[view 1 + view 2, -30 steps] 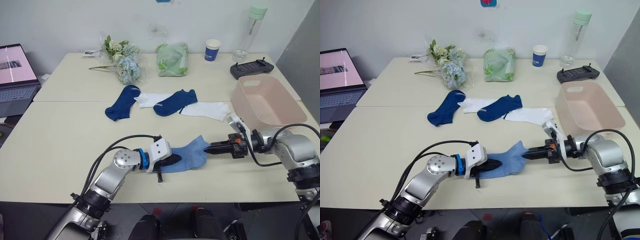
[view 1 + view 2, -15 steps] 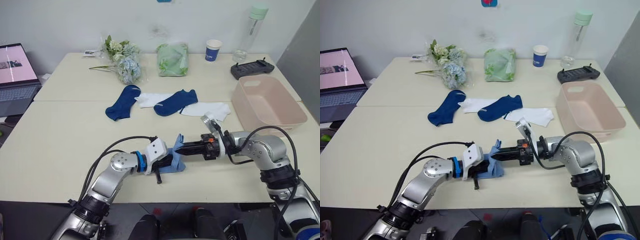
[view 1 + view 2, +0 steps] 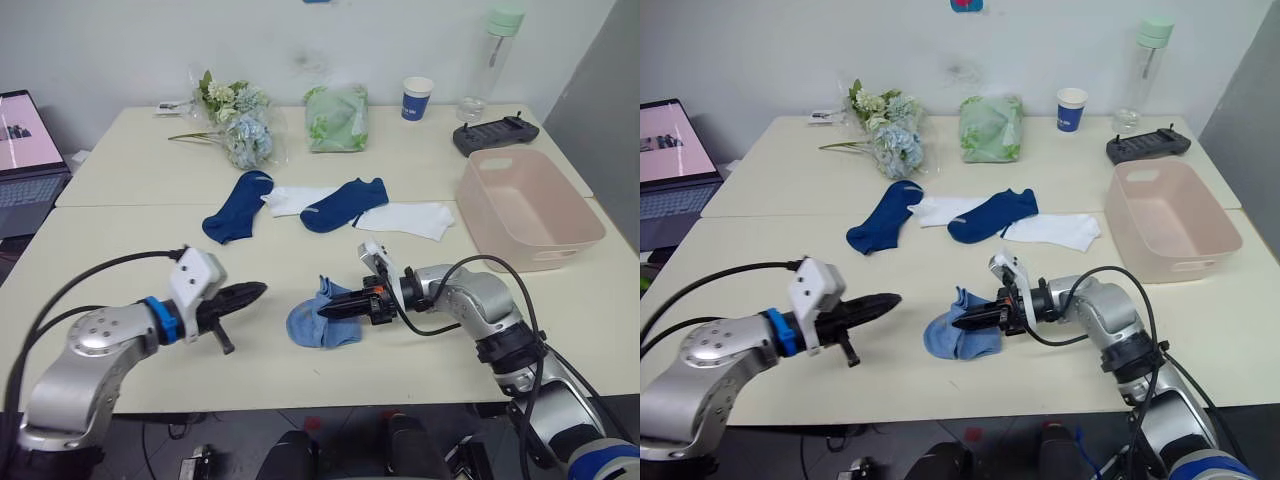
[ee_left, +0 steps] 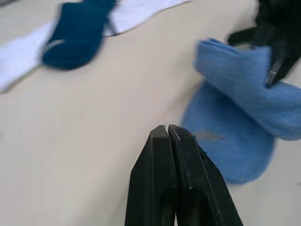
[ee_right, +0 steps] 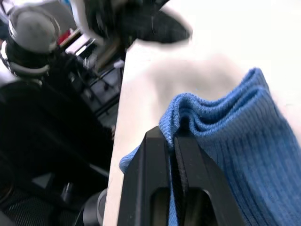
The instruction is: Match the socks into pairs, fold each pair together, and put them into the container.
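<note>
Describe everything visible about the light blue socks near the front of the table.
The light blue ribbed knit fabric socks lie as one folded bundle on the near part of the cream table, with one end doubled back over the rest. The right tool is shut on that folded-over edge, its black fingers pinching the fabric. The left tool is shut and apart from the bundle, touching nothing. The bundle lies well clear of the navy and white socks farther back.
</note>
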You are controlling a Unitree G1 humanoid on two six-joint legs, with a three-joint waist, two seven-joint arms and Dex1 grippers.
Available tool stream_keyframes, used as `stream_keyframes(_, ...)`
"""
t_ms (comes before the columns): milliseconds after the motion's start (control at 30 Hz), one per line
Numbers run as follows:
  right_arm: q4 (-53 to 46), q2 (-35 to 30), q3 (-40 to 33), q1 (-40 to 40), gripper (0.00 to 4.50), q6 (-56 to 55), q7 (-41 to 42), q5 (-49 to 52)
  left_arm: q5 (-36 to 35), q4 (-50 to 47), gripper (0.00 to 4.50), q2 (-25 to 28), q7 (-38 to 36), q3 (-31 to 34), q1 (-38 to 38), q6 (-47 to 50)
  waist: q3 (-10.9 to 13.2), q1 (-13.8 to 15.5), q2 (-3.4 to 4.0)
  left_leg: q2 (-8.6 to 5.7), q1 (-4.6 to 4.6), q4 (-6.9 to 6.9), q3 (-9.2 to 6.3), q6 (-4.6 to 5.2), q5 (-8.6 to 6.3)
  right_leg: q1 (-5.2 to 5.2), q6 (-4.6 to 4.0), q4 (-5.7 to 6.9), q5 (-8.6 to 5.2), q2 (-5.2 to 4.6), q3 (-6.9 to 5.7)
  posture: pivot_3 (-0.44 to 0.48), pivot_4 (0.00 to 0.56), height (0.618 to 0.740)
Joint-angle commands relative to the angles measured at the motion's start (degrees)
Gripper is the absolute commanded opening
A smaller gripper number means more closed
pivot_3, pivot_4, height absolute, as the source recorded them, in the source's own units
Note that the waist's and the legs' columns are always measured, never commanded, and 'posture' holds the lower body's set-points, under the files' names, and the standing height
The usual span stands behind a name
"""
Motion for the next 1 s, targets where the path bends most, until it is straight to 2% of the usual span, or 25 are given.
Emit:
stream_keyframes(33, -1.5, 0.1, -0.8, -1.1, 1.37, 0.0, 0.9, 0.6, -1.3, -3.0, 0.00, 0.0, 0.4, 0.4, 0.7, -0.7, 0.0, 0.1, -0.01, 0.00, -0.01, 0.03, 0.00, 0.00, 0.00, 0.02, 0.00, -0.02, 0.00, -0.04, 0.01, 0.000, 0.150, 0.740)
stream_keyframes(200, -3.4, -0.4, -3.4, -1.6, 3.11, 2.6, 0.3, 2.9, -0.8, -2.4, 0.00, -1.5, 2.0, -3.7, -5.1, -0.8, 0.0, 0.1, -0.01, -0.04, 0.00, 0.03, -0.02, 0.00, 0.00, 0.04, 0.00, 0.02, 0.00, -0.01, -0.04, 0.000, 0.150, 0.740)
stream_keyframes(333, -7.4, -1.8, -9.0, -1.5, 4.46, 8.9, -3.6, 6.7, -0.5, -2.7, 0.00, -3.4, 1.8, -8.6, -7.3, -1.8, 0.0, -0.2, -0.01, -0.05, 0.00, 0.00, 0.03, 0.00, 0.00, 0.02, 0.00, 0.00, 0.00, 0.00, 0.02, 0.000, 0.150, 0.740)
stream_keyframes(533, -10.9, -9.9, -9.9, 1.9, 4.46, 14.0, -9.3, 4.2, 4.6, 1.2, 0.00, -3.5, -0.1, -17.6, -6.4, -5.4, 0.0, -0.1, 0.00, -0.07, 0.00, 0.00, 0.07, 0.00, -0.01, 0.01, 0.00, 0.01, 0.00, 0.00, 0.02, 0.000, 0.150, 0.740)
stream_keyframes(600, -12.2, -11.9, -9.2, 3.7, 4.46, 15.4, -10.0, 4.2, 8.5, 4.2, 0.00, -2.6, -0.5, -20.5, -5.5, -8.5, 0.0, -0.1, 0.00, -0.08, 0.00, -0.03, 0.09, 0.01, -0.01, 0.01, 0.00, 0.00, 0.00, 0.02, 0.02, 0.000, 0.150, 0.740)
stream_keyframes(700, -11.7, -12.0, -8.6, 4.9, 4.46, 17.1, -12.0, 4.0, 14.4, 9.0, 0.00, -0.5, -1.3, -23.8, -3.9, -14.0, 0.0, -0.3, 0.00, -0.08, 0.02, -0.04, 0.18, 0.01, -0.01, -0.04, -0.01, 0.03, 0.01, 0.05, 0.06, 0.000, 0.150, 0.740)
stream_keyframes(1000, -5.3, -4.7, -8.3, 2.7, 4.46, 22.8, -17.0, 4.8, 15.3, 11.4, 0.00, -1.2, -0.7, -22.3, -2.0, -16.6, -0.1, -0.4, 0.03, -0.05, 0.18, -0.03, 0.15, 0.02, -0.01, 0.14, -0.01, 0.05, 0.01, 0.06, 0.05, 0.000, 0.150, 0.740)
